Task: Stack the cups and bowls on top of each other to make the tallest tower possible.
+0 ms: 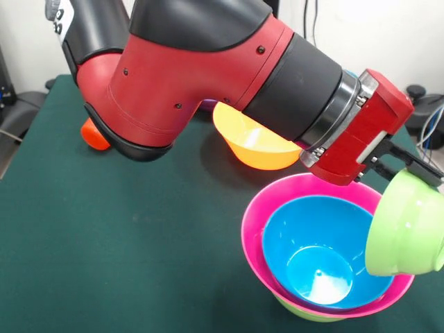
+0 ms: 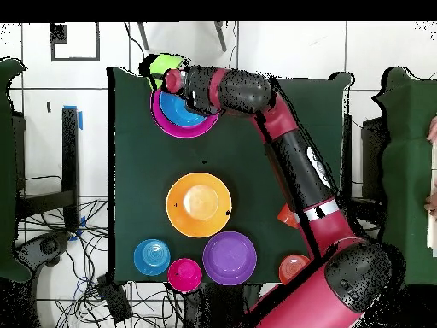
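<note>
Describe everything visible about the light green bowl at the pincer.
The light green bowl is glossy, smooth, opaque plastic, round and medium-sized. It is tipped on its side, showing its outer wall and flat base ring; the inside is hidden. The black pincer grips its rim at the top, so it hangs off the table, right of the pile at the pink bowl holding a blue bowl; whether they touch is unclear. In the overhead view it shows at the table's far corner.

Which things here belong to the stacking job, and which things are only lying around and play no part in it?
Job: gripper holding the light green bowl; tower; large orange bowl; purple bowl; small blue bowl; magenta bowl.
Lying about: floor cables; blue tape.
</note>
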You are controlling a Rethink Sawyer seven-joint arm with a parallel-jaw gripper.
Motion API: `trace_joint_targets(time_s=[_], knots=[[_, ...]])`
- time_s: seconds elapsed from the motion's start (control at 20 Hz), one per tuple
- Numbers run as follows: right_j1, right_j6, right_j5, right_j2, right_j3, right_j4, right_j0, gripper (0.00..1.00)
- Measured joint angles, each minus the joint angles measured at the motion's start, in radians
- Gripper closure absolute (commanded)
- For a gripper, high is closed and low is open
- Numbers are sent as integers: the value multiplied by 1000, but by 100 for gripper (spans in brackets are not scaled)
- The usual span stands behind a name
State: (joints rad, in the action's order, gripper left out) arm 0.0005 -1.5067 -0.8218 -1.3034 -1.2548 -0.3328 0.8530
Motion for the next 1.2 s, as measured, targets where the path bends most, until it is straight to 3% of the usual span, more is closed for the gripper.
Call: trace_joint_targets(time_s=[0.95, 1.0, 1.2], knots=[[35, 0, 0, -45, 0, 6, 4, 100], [52, 0, 0, -56, 0, 9, 4, 0], [63, 5, -3, -63, 1, 9, 4, 0]])
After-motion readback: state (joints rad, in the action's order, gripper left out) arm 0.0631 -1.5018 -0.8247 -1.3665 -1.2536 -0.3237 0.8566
